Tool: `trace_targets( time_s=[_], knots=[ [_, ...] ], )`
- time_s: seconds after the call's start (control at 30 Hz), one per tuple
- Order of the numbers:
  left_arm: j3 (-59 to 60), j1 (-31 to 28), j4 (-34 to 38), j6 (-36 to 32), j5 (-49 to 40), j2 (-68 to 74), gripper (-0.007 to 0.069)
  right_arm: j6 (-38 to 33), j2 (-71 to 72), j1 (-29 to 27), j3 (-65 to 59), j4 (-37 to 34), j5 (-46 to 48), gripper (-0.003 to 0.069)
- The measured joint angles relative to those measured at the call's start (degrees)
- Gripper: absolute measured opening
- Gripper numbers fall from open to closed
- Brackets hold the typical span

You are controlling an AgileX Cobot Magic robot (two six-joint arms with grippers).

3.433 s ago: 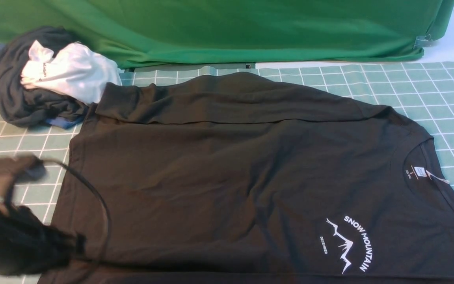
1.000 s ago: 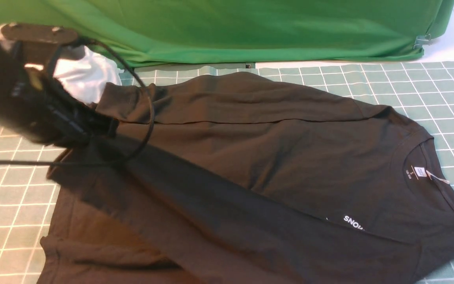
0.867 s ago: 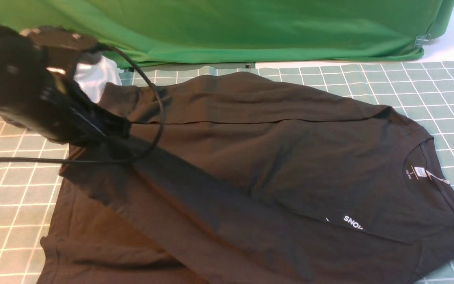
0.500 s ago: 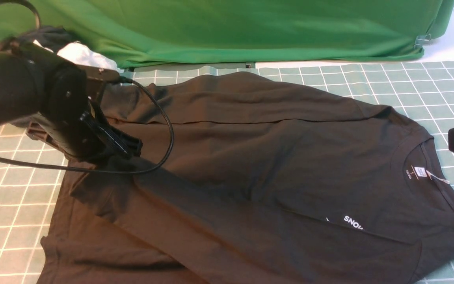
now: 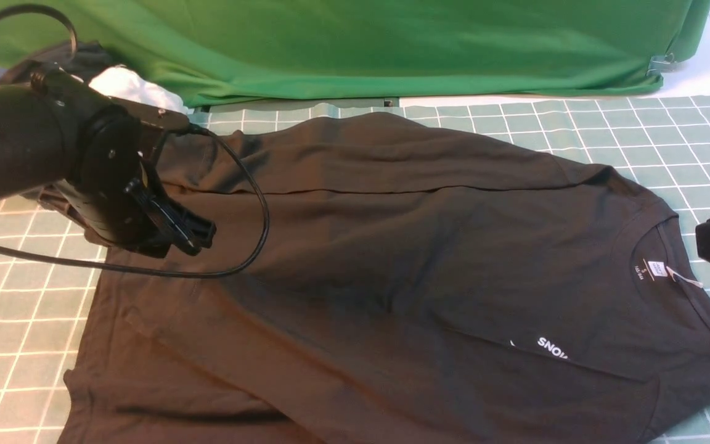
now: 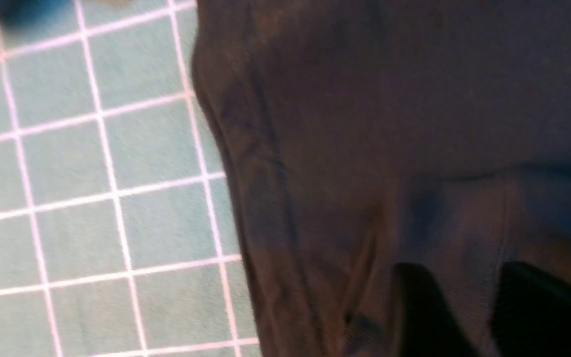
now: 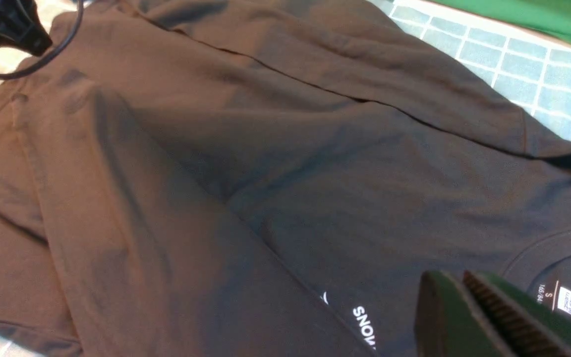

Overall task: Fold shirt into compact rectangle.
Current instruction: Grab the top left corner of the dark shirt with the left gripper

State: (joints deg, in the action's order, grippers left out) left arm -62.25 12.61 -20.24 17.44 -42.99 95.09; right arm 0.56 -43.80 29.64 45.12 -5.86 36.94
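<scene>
The shirt [image 5: 423,246] lies spread over the middle of the surface [image 5: 22,320], collar [image 5: 657,231] toward the right edge and hem [image 5: 93,345] toward the left edge. One sleeve [image 5: 361,154] is laid along its far side. A long flap [image 5: 306,345] from the near side crosses the chest on a slant and hides all but the first letters of the white print [image 5: 551,347]. A pile of other clothes [image 5: 127,86] sits at the far left corner, in front of the green cloth [image 5: 392,43] along the far edge.

The left tool [image 5: 193,233] hovers just above the shirt near its hem end. In the left wrist view its fingers [image 6: 424,312] stand spread, with cloth showing in the gap and nothing pinched. The right tool [image 7: 456,280] hangs over the collar end near the neck label [image 7: 565,300], its fingers pressed together and empty.

This cloth looks thin, light and limp. It should drape and wrinkle rather than hold a crease, and a stacked layer will likely slide off if dragged. The stitched hem and collar band are the firmer places, so pinching there, through every layer at a corner, seems safest. A pinch in the open middle would probably lift only the top layer and bunch it.
</scene>
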Motion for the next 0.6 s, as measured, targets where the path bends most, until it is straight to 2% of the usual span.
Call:
trace_targets(
  time_s=[0.03,0.2,0.3,0.43,0.6],
  knots=[
    [-0.5,0.0,-0.3,1.4,-0.6,0.0,0.0337,0.0,0.0,0.0,0.0,0.0,0.1,0.0061],
    [-4.6,-0.6,0.0,6.7,-2.6,0.1,0.0435,0.0,0.0,0.0,0.0,0.0,0.1,0.0067],
    [-10.8,-3.6,4.6,7.5,-2.5,1.0,0.0442,0.0,0.0,0.0,0.0,0.0,0.2,0.0069],
    [-19.1,-8.3,13.0,5.3,-2.3,4.8,0.0428,0.0,0.0,0.0,0.0,0.0,0.4,0.0069],
    [-26.5,-12.1,17.9,3.0,-2.1,12.6,0.0403,0.0,0.0,0.0,0.0,0.0,0.7,0.0069]
  ],
)
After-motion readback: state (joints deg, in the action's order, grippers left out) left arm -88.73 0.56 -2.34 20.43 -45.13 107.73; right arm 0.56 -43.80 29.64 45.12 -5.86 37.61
